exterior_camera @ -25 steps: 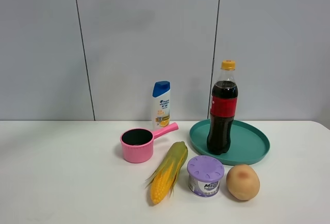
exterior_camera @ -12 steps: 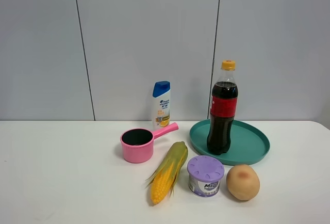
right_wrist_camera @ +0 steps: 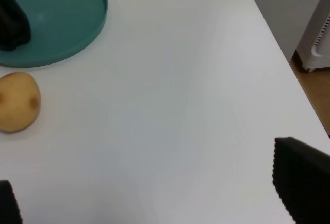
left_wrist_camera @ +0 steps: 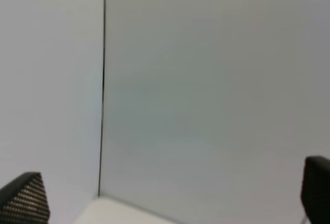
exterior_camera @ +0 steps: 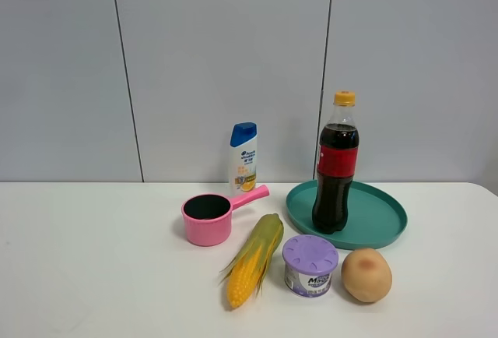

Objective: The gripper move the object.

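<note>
The cola bottle (exterior_camera: 335, 163), with dark liquid, red label and yellow-orange cap, stands upright on the near left part of a teal tray (exterior_camera: 381, 221). Neither gripper shows in the exterior view. In the left wrist view my left gripper (left_wrist_camera: 170, 195) is open and empty, fingers (left_wrist_camera: 23, 198) wide apart, facing the grey wall. In the right wrist view my right gripper (right_wrist_camera: 154, 193) is open and empty above bare white table. That view shows the bottle's dark base (right_wrist_camera: 13, 22) on the tray (right_wrist_camera: 62, 17), well away from the fingertips.
A pink pot (exterior_camera: 208, 217) stands left of the tray; a corn cob (exterior_camera: 253, 260), a purple-lidded can (exterior_camera: 310, 265) and a potato (exterior_camera: 366, 274) lie in front of it. A small white shampoo bottle (exterior_camera: 243, 157) stands by the wall. The table's right edge (right_wrist_camera: 281, 59) is near my right gripper.
A dark piece of an arm at the top edge of the exterior view has moved up out of sight. The objects on the table have not moved.
</note>
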Tool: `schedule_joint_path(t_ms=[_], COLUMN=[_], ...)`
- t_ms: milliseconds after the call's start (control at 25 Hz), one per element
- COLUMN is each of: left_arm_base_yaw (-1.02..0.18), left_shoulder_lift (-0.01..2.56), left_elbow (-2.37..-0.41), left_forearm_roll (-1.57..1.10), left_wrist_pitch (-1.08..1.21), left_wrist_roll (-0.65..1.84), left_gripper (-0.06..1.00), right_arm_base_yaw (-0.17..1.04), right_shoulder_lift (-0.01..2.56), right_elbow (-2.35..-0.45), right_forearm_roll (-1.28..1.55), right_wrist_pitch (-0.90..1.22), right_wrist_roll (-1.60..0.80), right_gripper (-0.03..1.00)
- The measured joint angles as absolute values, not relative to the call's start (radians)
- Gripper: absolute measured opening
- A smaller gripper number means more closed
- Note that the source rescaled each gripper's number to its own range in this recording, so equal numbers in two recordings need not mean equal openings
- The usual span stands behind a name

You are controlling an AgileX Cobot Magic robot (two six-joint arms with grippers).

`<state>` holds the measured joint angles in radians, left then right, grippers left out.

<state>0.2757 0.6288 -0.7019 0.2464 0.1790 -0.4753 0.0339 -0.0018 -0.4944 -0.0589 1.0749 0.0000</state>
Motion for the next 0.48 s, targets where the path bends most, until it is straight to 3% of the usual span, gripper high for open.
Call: schedule_joint_path(t_ms=[160, 480], left_arm_base_yaw=[0.276, 0.276], left_shoulder_lift=[0.398, 0.054], left_elbow=[-0.59, -0.588], left_forearm_roll=[0.21, -0.008], left_wrist_pitch=[0.331, 0.758], left_wrist_roll=[-0.46, -0.277], left_gripper=[0.99, 0.99], right_arm_base_yaw=[0.034, 0.034], right_shoulder_lift=[-0.002, -0.002], right_elbow=[-0.494, -0.494], right_forearm_roll=[-0.059, -0.059], right_wrist_pitch=[1.075, 1.075], right_wrist_roll=[0.0, 0.0], right_gripper=[1.0, 1.0])
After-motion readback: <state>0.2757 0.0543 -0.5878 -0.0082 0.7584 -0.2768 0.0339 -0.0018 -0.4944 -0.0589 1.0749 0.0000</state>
